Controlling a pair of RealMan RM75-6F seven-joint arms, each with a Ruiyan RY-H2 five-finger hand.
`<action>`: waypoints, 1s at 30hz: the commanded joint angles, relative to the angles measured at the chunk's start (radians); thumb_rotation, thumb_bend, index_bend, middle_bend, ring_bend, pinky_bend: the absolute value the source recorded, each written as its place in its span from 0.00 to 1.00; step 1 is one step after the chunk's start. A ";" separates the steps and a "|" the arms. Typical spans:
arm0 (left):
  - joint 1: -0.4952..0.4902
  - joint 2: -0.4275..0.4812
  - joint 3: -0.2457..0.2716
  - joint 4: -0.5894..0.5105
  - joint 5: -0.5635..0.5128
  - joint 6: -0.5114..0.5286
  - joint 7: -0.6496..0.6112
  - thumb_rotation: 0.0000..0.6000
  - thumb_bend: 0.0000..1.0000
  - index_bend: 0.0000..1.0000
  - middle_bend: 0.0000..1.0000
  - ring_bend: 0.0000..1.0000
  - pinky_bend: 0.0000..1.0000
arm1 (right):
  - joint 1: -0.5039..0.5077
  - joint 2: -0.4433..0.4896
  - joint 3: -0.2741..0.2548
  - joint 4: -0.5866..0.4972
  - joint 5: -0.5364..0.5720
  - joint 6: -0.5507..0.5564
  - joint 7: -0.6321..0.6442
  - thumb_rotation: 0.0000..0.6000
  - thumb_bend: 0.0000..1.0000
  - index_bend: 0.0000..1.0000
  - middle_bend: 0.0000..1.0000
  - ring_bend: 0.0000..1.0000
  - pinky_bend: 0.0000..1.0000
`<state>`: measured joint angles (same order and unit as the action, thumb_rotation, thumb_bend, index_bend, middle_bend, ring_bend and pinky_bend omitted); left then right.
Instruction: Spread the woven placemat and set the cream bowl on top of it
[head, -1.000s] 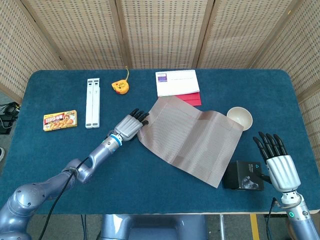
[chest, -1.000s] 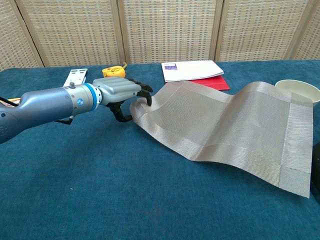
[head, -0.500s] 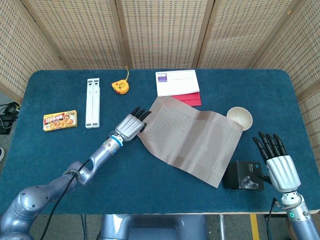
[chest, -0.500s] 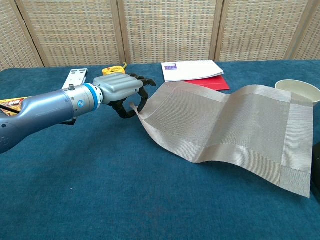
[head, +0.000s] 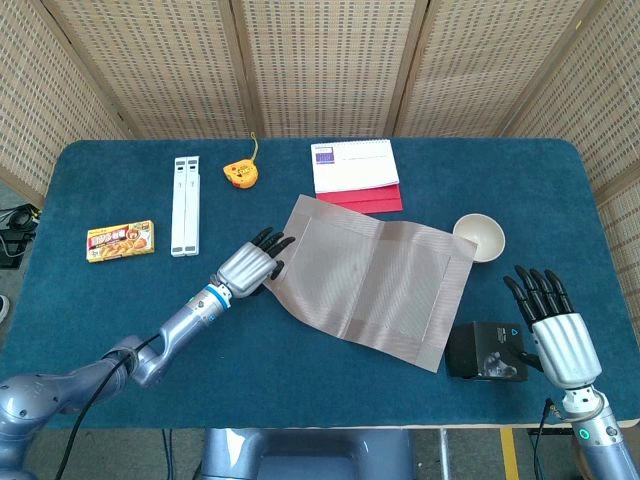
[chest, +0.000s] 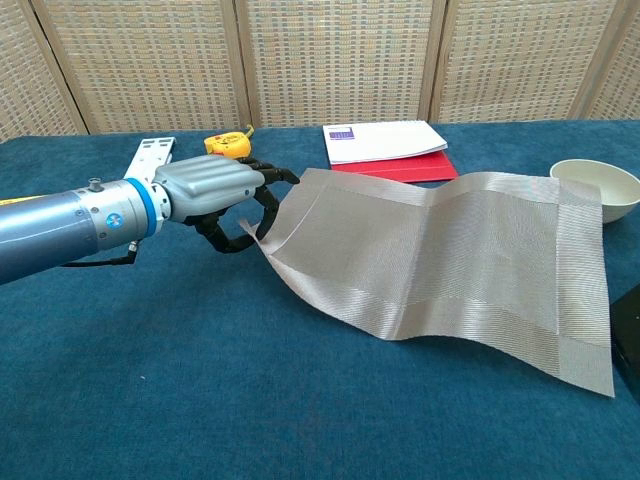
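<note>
The woven placemat (head: 370, 285) lies across the middle of the blue table, mostly unfolded, with a wave still in it (chest: 450, 255). My left hand (head: 250, 265) pinches its near-left corner and holds that corner a little above the cloth (chest: 215, 190). The cream bowl (head: 480, 236) stands upright on the bare table just past the mat's far-right corner, touching it (chest: 597, 186). My right hand (head: 555, 322) hovers at the front right with fingers spread and nothing in it, well short of the bowl.
A black box (head: 487, 351) sits by my right hand at the mat's near-right corner. A white notebook (head: 353, 164) on a red folder (head: 372, 199) lies behind the mat. A yellow tape measure (head: 240, 174), white strip (head: 185, 205) and curry box (head: 120, 241) lie at left.
My left hand has drawn the mat's corner toward the front left. The mat has slid left, still touching the bowl's side, and lies flatter. The right hand has not moved.
</note>
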<state>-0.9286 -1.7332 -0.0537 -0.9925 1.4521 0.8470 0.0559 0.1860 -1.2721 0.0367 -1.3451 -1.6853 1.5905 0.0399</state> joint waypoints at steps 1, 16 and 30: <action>0.064 0.111 0.036 -0.188 -0.031 0.015 0.113 1.00 0.50 0.75 0.00 0.00 0.00 | -0.002 0.001 -0.002 -0.005 -0.006 0.006 -0.005 1.00 0.00 0.00 0.00 0.00 0.00; 0.157 0.298 0.134 -0.526 -0.073 0.022 0.331 1.00 0.51 0.76 0.00 0.00 0.00 | -0.011 0.007 -0.013 -0.023 -0.041 0.031 -0.022 1.00 0.00 0.00 0.00 0.00 0.00; 0.193 0.365 0.221 -0.620 0.036 0.013 0.328 1.00 0.51 0.76 0.00 0.00 0.00 | -0.017 0.008 -0.016 -0.030 -0.057 0.043 -0.033 1.00 0.00 0.00 0.00 0.00 0.00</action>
<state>-0.7380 -1.3715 0.1638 -1.6077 1.4844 0.8625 0.3809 0.1695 -1.2645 0.0207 -1.3750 -1.7416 1.6337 0.0075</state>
